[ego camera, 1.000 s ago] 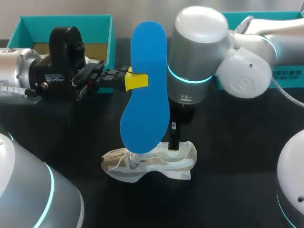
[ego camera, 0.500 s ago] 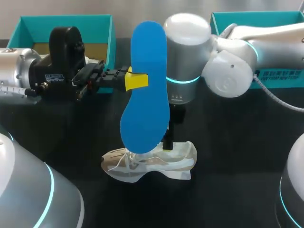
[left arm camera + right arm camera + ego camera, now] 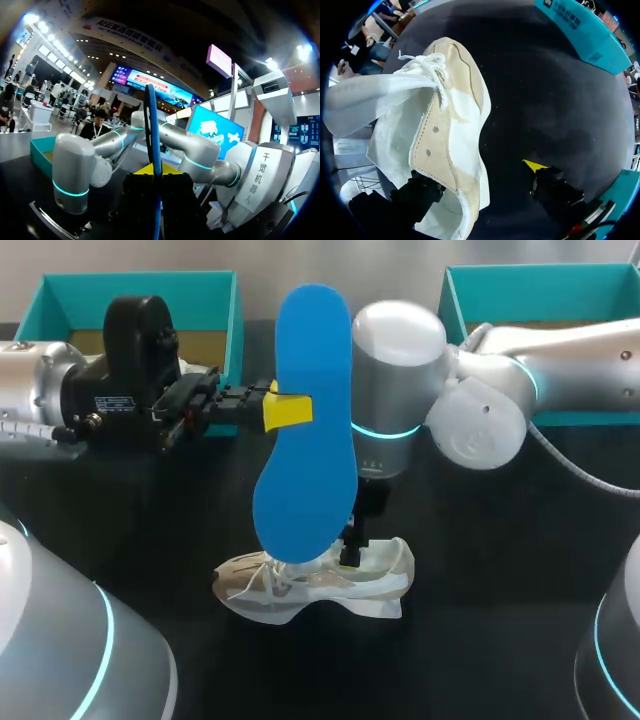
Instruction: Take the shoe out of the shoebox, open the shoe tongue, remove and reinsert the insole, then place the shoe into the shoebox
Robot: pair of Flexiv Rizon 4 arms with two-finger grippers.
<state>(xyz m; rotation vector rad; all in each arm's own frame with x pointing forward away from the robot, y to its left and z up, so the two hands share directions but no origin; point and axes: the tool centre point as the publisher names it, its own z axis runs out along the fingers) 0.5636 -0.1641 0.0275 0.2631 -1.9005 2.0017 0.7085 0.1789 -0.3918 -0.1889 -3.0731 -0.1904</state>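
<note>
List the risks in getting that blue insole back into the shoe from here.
1. The left gripper pinches the blue foam insole at one side edge only, and it stands upright. It may pivot or slip when its lower end is pressed into the shoe.
2. The white and beige sneaker rests loose on the black table. The right gripper is open at its collar, so a push may slide or tip it.

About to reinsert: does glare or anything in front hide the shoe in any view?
Head view: even light, but the insole hides part of the shoe. Left wrist view: bright ceiling lights, no shoe visible. Right wrist view: no glare, shoe plainly lit.
</note>
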